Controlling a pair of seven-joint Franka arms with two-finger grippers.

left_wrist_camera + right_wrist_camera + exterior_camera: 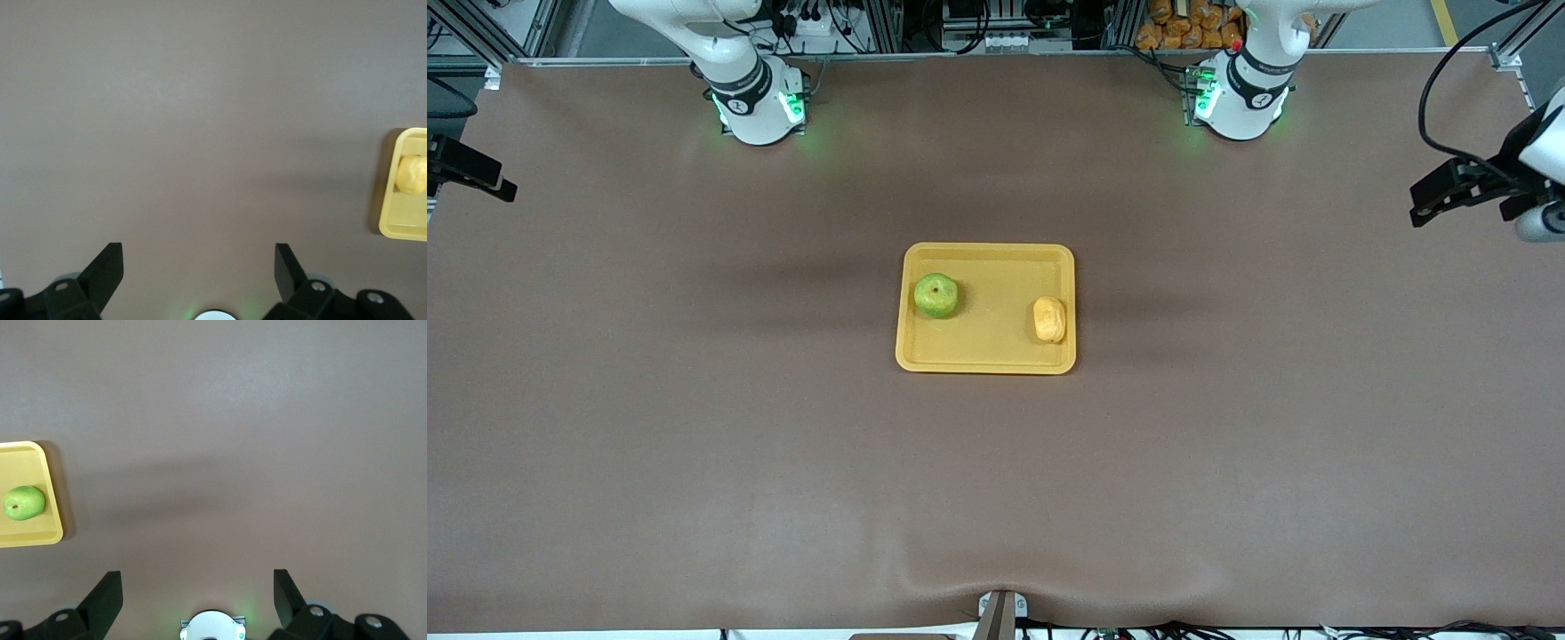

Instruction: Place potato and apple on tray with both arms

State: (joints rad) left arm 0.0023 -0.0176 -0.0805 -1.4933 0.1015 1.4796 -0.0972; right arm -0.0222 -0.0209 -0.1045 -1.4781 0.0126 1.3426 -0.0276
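Note:
The yellow-orange tray (996,342) lies in the middle of the brown table. The round green apple (935,295) sits on it toward the right arm's end. The oblong yellow potato (1049,319) sits on it toward the left arm's end. My left gripper (1449,191) hangs open and empty above the table's edge at the left arm's end. My right gripper (471,169) hangs open and empty above the edge at the right arm's end. The left wrist view shows the open left gripper (198,257), the tray (393,213) and the potato (411,175). The right wrist view shows the open right gripper (197,581), the tray (30,463) and the apple (24,503).
The two green-lit arm bases (760,107) (1238,102) stand along the table's back edge. A pile of orange items (1192,22) lies off the table past the left arm's base. A small mount (1000,613) sticks up at the front edge.

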